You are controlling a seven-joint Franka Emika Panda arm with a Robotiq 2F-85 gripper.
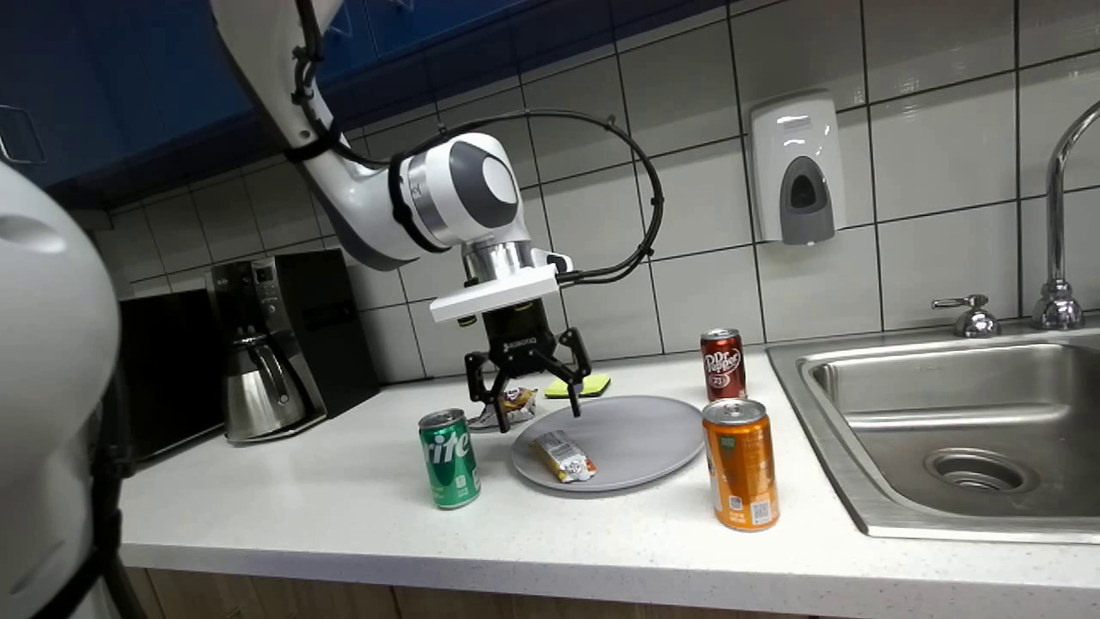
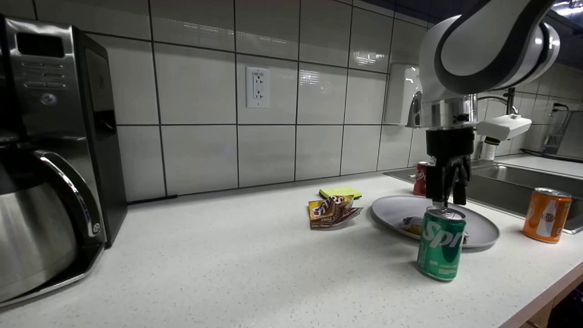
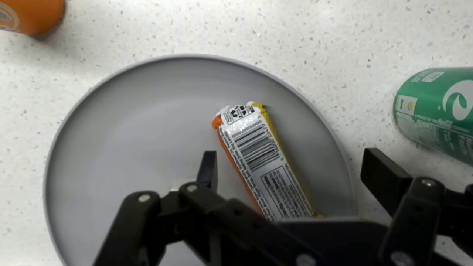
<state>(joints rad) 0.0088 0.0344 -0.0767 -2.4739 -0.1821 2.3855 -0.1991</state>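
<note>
Black and spread wide, the tool [image 3: 290, 162] sits nearest the lens along the bottom of the wrist view, its two fingers well apart. Beneath it, showing through the gap between those fingers, a wrapped bar [image 3: 260, 157] lies barcode up on a round gray plate [image 3: 136, 122], inside the rim and slanted; its lower end is hidden by the tool. In both exterior views the tool hangs above the plate, apart from the bar.

Just beside the plate, a green Sprite can [image 2: 442, 246] stands upright on the speckled white bench [image 2: 218, 273]. Near that same side lies a crumpled brown-and-yellow wrapper [image 2: 334, 211], with a yellow-green sponge [image 2: 340, 192] behind it, toward the tiled wall [image 2: 200, 155]. Toward the metal sink [image 1: 954, 391], an orange can [image 1: 742, 468] and a dark red Dr Pepper can [image 1: 724, 365] stand upright near the plate.

Farther out, a coffee maker [image 1: 318, 344] with its steel carafe [image 1: 266, 395] occupies the opposite end from the sink, and a soap dispenser [image 1: 797, 163] hangs on the wall.
</note>
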